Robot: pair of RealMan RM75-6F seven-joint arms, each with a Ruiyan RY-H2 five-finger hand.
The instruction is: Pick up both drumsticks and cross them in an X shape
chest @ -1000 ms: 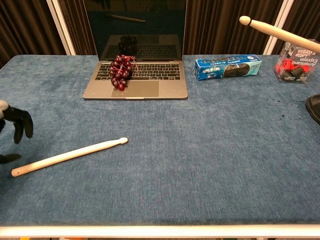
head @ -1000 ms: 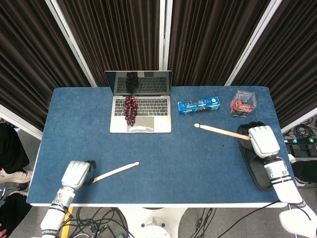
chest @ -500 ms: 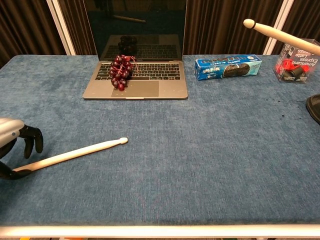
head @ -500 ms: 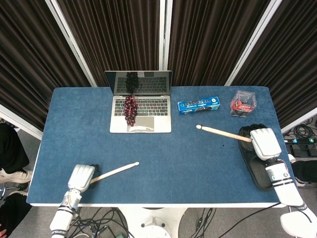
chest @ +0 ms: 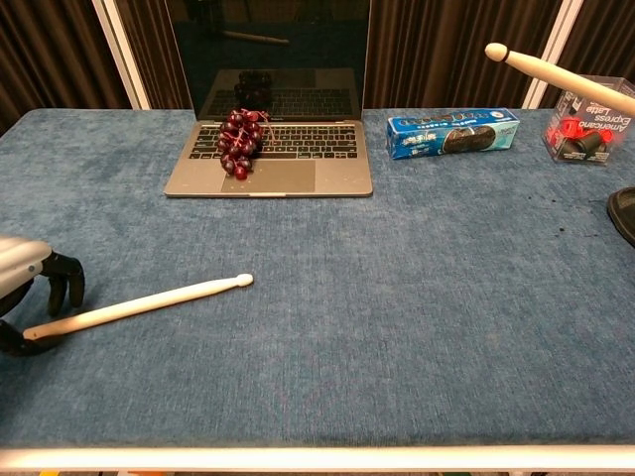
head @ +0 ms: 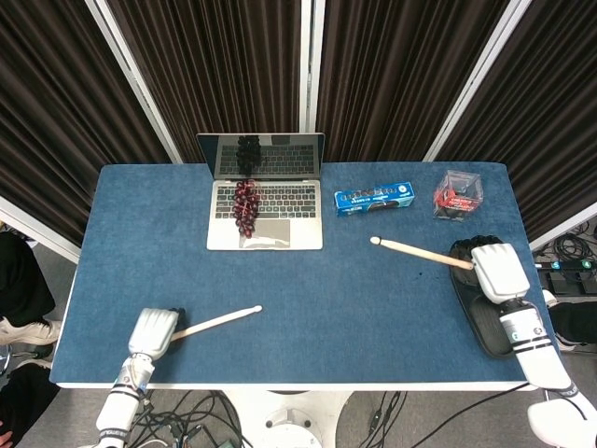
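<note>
The left hand (chest: 30, 288) has its fingers curled around the butt of the lying drumstick (chest: 139, 305); an end grip risks droop. The right hand (head: 492, 266) grips the raised drumstick (head: 415, 250).

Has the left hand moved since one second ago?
Yes. The left hand went down toward the table top, reaching the butt of the drumstick.
</note>
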